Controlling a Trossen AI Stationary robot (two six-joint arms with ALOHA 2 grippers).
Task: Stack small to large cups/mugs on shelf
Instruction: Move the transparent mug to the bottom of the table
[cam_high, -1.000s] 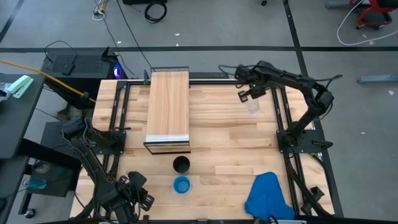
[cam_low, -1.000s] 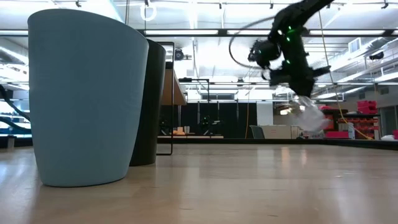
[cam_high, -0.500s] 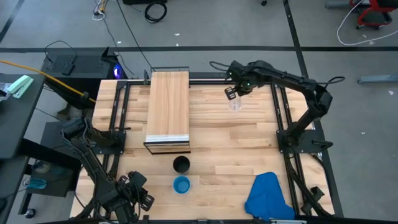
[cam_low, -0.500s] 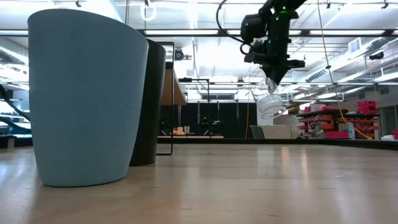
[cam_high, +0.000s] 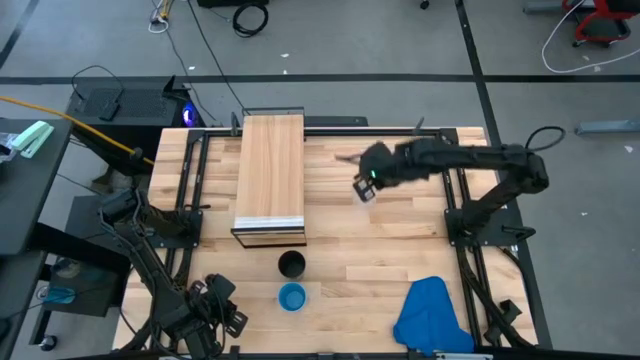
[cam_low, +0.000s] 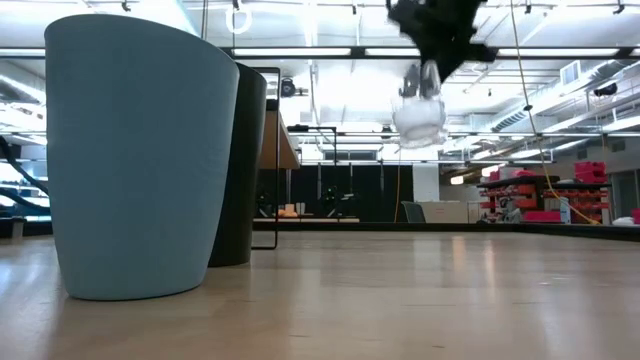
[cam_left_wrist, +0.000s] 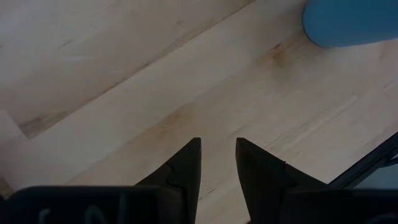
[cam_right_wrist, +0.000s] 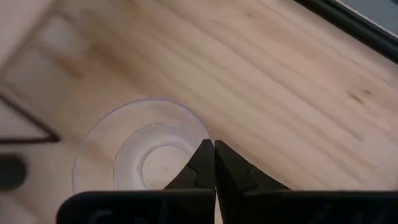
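Spanning the scene, the wooden table (cam_high: 400, 240) carries the light-wood shelf (cam_high: 270, 165) at its far left, top bare. The right arm has swung left from the far right corner over the last second, so the right gripper (cam_high: 363, 187) now hangs above the table's middle, just right of the shelf; that suggests the smallest cup is on its way to be placed first. Its fingers are pinched shut on the rim of the clear plastic cup (cam_right_wrist: 140, 152), held well off the wood. Bare boards lie between it and the shelf's right edge. The blue cloth (cam_high: 432, 315) sits near right. The tall black cup (cam_high: 291, 264) and blue cup (cam_high: 292, 297) stand near, below the shelf's front edge. The left gripper (cam_left_wrist: 217, 163) waits near left, fingers parted and empty.
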